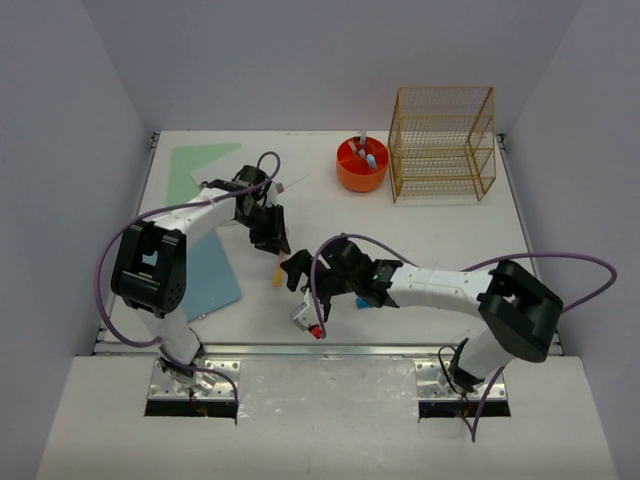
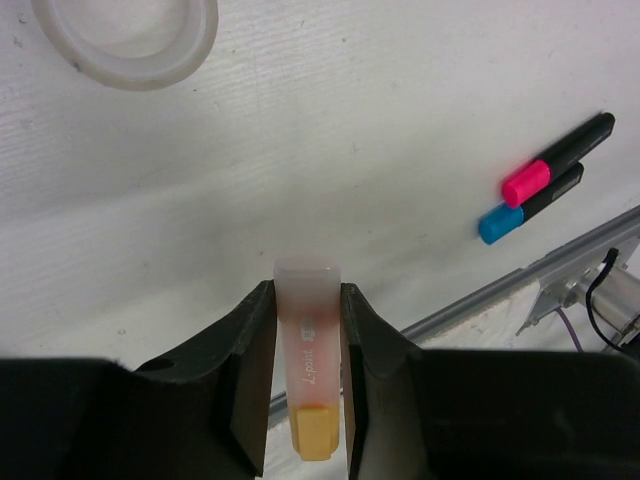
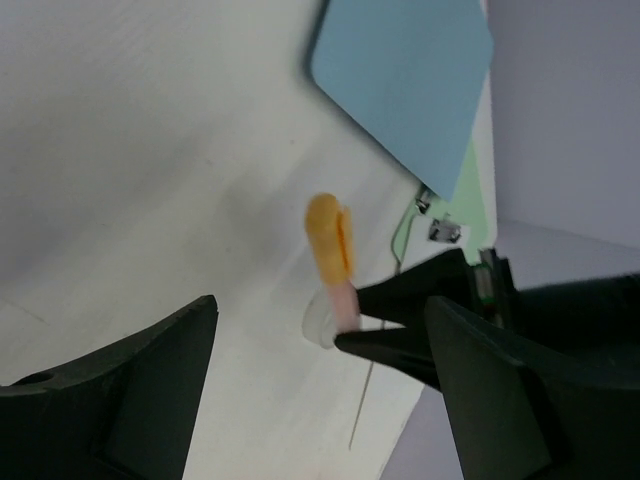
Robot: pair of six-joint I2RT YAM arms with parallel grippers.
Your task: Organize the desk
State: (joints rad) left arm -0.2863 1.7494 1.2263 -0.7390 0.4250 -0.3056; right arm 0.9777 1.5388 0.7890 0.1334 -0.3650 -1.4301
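Top view: the left gripper clamps an orange highlighter above the middle of the white counter. The right gripper sits just beside the highlighter. Bare counter stretches from the highlighter toward the orange cup.

Left wrist: a pink-capped marker and a blue-capped marker lie right of the highlighter, near the front rail.

Right wrist: the right gripper's wide-spread jaws frame the highlighter, and a blue sheet has its edge beyond it.
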